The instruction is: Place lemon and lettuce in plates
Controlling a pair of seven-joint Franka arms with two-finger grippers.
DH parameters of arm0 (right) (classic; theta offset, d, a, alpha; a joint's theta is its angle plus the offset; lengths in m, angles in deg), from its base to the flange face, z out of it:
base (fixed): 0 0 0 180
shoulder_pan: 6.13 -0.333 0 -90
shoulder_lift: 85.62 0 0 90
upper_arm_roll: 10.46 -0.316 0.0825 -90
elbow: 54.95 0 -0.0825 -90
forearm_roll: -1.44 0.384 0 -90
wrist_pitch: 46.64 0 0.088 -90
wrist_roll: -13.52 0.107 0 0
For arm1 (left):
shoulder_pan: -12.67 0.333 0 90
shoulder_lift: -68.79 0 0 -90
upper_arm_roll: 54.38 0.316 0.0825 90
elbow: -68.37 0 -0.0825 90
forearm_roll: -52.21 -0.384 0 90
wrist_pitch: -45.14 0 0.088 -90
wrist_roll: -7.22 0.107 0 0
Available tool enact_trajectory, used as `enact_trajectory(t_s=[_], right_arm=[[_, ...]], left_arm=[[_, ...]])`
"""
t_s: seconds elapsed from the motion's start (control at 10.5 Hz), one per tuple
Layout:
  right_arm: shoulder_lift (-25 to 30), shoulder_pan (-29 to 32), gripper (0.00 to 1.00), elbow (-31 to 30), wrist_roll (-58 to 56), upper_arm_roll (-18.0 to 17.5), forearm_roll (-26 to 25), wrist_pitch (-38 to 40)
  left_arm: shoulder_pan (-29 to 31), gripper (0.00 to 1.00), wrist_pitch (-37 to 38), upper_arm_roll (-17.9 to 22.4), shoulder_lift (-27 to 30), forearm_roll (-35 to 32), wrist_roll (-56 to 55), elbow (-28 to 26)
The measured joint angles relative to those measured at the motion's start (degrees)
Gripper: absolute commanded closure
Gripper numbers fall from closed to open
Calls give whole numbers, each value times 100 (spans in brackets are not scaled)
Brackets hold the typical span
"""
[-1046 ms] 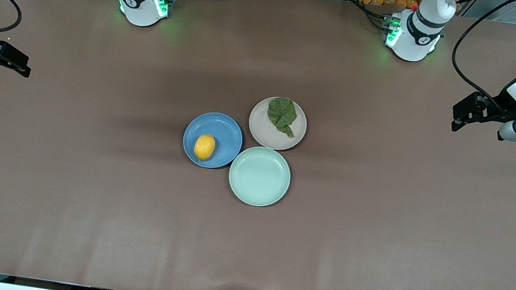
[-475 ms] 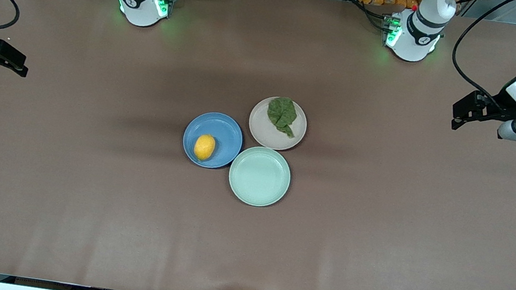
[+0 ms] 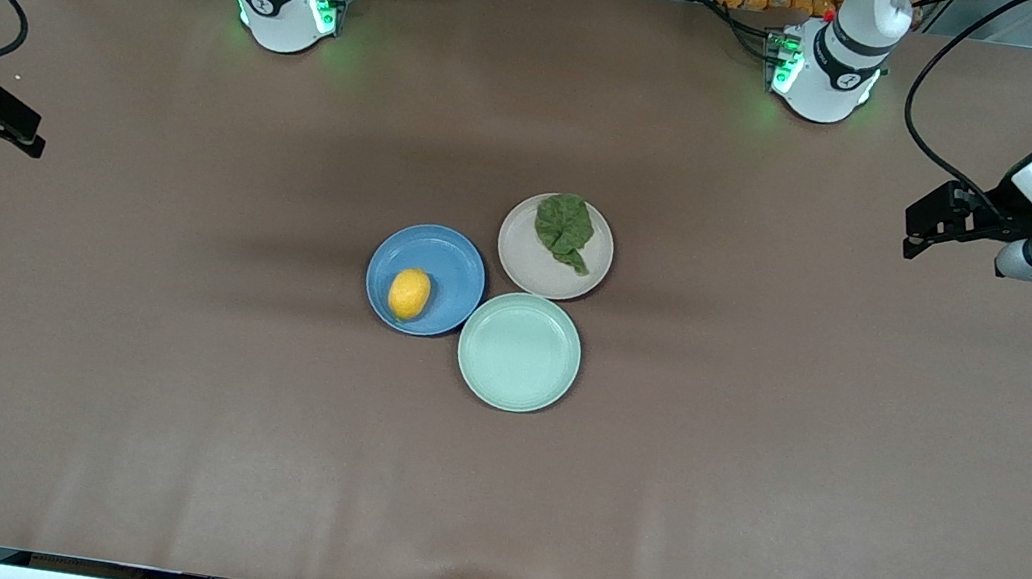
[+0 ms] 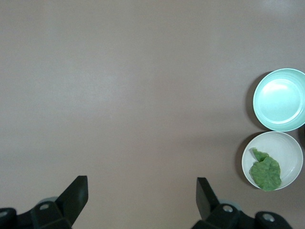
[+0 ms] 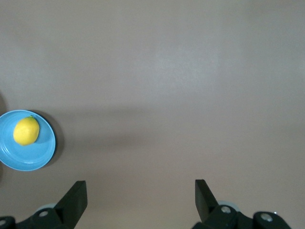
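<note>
The yellow lemon (image 3: pixel 409 294) lies in the blue plate (image 3: pixel 449 260) at the table's middle. The dark green lettuce (image 3: pixel 565 229) lies in the beige-pink plate (image 3: pixel 534 267) beside it. My left gripper (image 3: pixel 911 235) is open and empty, up over the table's left-arm end. My right gripper (image 3: pixel 31 133) is open and empty, up over the right-arm end. In the left wrist view my left gripper (image 4: pixel 142 183) is over bare table, with the lettuce (image 4: pixel 265 174) in its plate (image 4: pixel 286 148) well off. In the right wrist view my right gripper (image 5: pixel 140 186) is over bare table, away from the lemon (image 5: pixel 26 130) and blue plate (image 5: pixel 40 155).
A pale mint-green plate (image 3: pixel 519 352) with nothing in it sits against both other plates, nearer to the front camera; it also shows in the left wrist view (image 4: pixel 280 99). The brown table (image 3: pixel 157 401) spreads wide around the three plates.
My right gripper has drawn back a little farther toward the right-arm end of the table. The left gripper held still. The plates, lemon and lettuce have not moved.
</note>
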Motion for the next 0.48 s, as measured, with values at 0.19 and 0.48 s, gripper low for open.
enact_trajectory(t_s=[0.19,0.48], right_arm=[[-64,26,0,93,0,17,0,-51],[-85,29,0,118,0,19,0,-56]], left_arm=[[0,0,1,0,0,0,0,2],[0,0,1,0,0,0,0,3]])
